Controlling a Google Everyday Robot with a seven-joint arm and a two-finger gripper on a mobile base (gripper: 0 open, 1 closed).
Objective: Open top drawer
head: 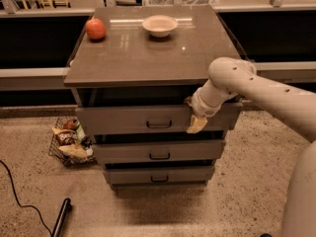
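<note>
Your robot's gripper (197, 124) hangs against the front of the top drawer (123, 118), just beside its small dark handle (159, 125). The pale arm (256, 90) reaches in under the edge of the cabinet top (148, 58). The gripper is partly open and closing. It is next to the handle, not on it.

The top drawer sits directly under the cabinet top. It is the tallest of 3 grey fronts, above the middle drawer (123, 152) and the bottom drawer (128, 175). It looks partly open.

Judged from this, you are in the grasp step: the gripper is closing on the drawer's top edge and no pull has begun. The next move calls for a firm hold on that edge. After that comes a straight, level pull out from the cabinet, in line with the drawer's run.

A red fruit (95, 28) and a bowl (159, 25) stand at the far side of the top, well apart from the arm. A wire basket (69, 141) sits on the floor beside the cabinet, on the side away from the arm.
</note>
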